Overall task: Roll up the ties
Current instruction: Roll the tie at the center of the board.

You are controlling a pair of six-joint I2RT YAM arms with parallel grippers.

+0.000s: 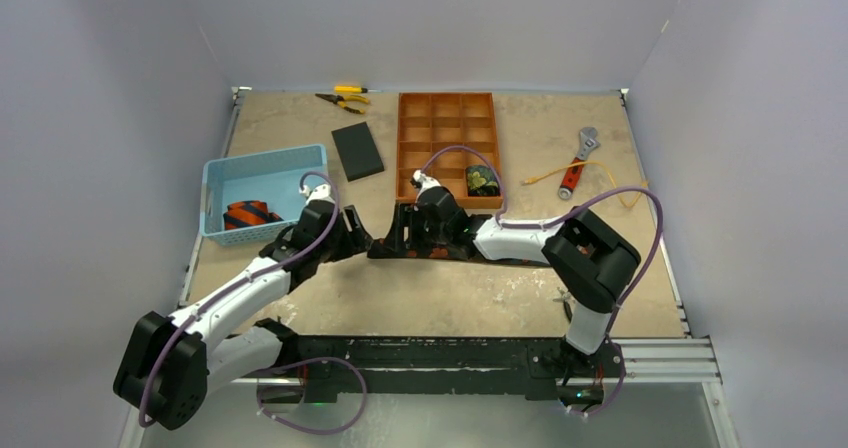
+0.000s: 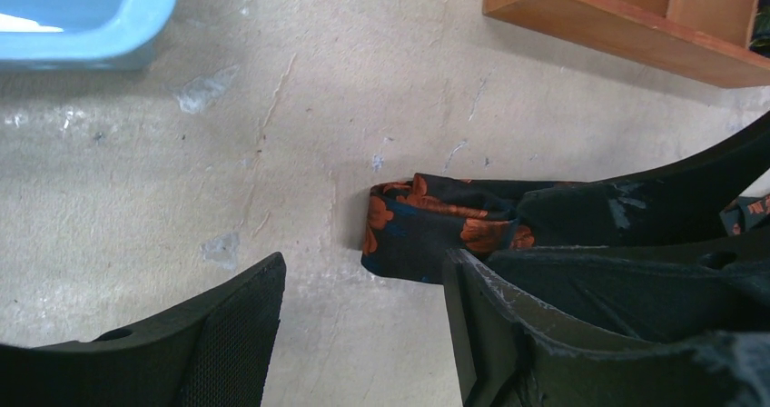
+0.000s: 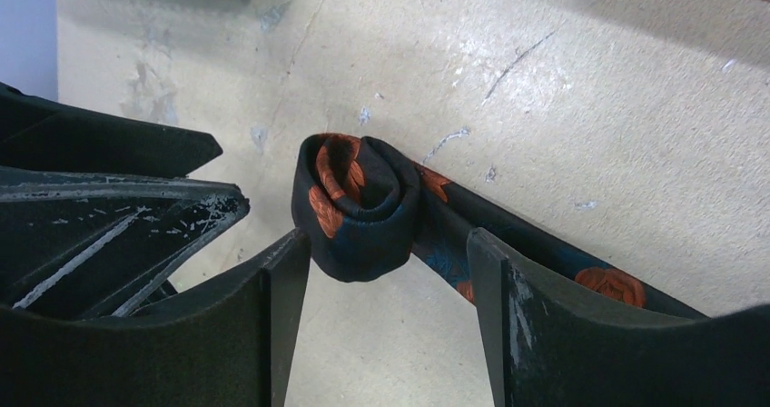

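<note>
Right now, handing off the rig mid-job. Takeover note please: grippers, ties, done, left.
Left gripper: open, gripping nothing, next to the black tie with red-orange flowers.
Right gripper: open, that tie's rolled end between its fingertips, unclamped.
The black tie with red-orange flowers lies on the table, one end rolled, tail flat.
Green-gold tie: done, rolled, in a wooden organiser compartment.
Striped tie: in the blue basket; rolled or not, cannot tell.
Left: finish this roll, stow it, check the basket tie.
</note>
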